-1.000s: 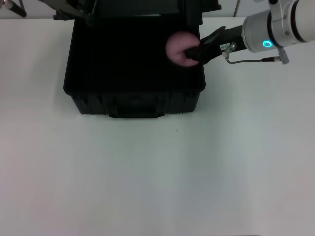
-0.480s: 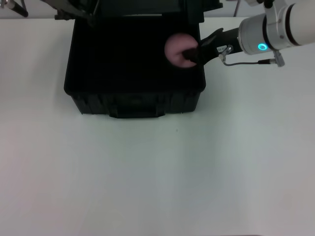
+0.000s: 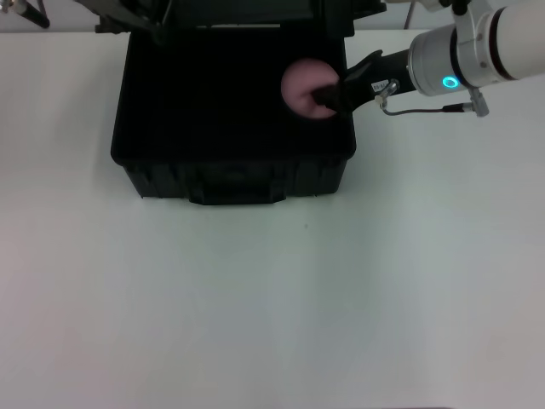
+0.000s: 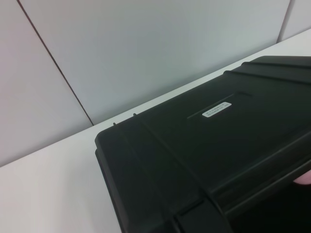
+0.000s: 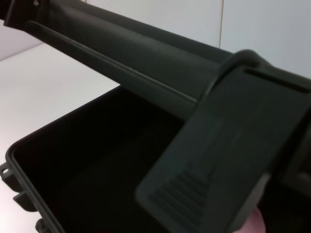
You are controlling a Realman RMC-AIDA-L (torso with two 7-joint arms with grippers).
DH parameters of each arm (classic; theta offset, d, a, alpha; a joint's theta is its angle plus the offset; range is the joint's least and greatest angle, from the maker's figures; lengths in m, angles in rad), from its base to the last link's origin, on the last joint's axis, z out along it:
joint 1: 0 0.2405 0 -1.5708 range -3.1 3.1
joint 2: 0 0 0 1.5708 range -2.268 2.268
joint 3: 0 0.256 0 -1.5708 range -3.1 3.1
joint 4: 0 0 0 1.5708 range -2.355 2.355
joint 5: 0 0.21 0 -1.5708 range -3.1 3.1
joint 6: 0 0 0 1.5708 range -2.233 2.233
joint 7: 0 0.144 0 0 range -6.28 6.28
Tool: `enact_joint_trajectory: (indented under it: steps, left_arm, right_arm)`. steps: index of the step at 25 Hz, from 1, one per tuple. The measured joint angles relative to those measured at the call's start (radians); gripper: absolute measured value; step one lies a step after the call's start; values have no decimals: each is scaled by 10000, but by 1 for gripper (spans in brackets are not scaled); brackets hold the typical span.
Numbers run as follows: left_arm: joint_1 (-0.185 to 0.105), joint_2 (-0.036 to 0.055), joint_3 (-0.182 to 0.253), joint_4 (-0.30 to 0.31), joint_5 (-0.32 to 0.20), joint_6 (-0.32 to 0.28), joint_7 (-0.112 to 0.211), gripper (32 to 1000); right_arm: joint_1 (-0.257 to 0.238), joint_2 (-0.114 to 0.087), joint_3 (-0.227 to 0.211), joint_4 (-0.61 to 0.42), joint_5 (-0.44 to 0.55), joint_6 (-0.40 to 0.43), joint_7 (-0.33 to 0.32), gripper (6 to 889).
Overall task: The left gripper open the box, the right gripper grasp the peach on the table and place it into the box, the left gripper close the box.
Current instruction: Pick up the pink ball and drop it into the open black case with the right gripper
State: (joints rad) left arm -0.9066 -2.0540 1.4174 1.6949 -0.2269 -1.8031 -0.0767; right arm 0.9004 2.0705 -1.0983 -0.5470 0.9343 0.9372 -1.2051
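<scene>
The black box (image 3: 232, 167) stands open at the back of the white table (image 3: 272, 307), its lid (image 4: 204, 141) raised behind it with the white label (image 4: 217, 108) showing in the left wrist view. My right gripper (image 3: 324, 95) reaches in over the box's right wall and is shut on the pale pink peach (image 3: 298, 83), which hangs above the right side of the dark interior (image 5: 97, 165). A sliver of the peach (image 5: 255, 224) shows past a latch (image 5: 218, 145). My left gripper (image 3: 23, 12) is a thin dark shape at the box's far left corner, up by the raised lid.
Bare white tabletop stretches in front of the box and to both sides. A pale wall (image 4: 146, 43) rises just behind the table's far edge. The right arm's grey cable (image 3: 426, 109) loops beside the box's right wall.
The right gripper has carried the peach a little to the left, farther over the box's interior. The box, its lid and the left arm have stayed put.
</scene>
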Motion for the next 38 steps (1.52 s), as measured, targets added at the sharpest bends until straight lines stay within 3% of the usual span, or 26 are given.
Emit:
enact_joint_trajectory:
  steps: [10,19,32,38]
  left_arm:
    - [-20,0,-1,2,-1,8,0,400]
    - [-20,0,0,0,-1,9,0,400]
    - [-15,0,25,-13,-2,8,0,399]
    - [-14,0,31,-32,-2,8,0,399]
  right_arm:
    - [101,18,-16,273,42,-227,1,47]
    - [139,19,-602,403,514,-529,-64,49]
    - [139,20,-646,485,556,-553,-128,51]
    - [147,14,-663,485,867,-409,-355,255]
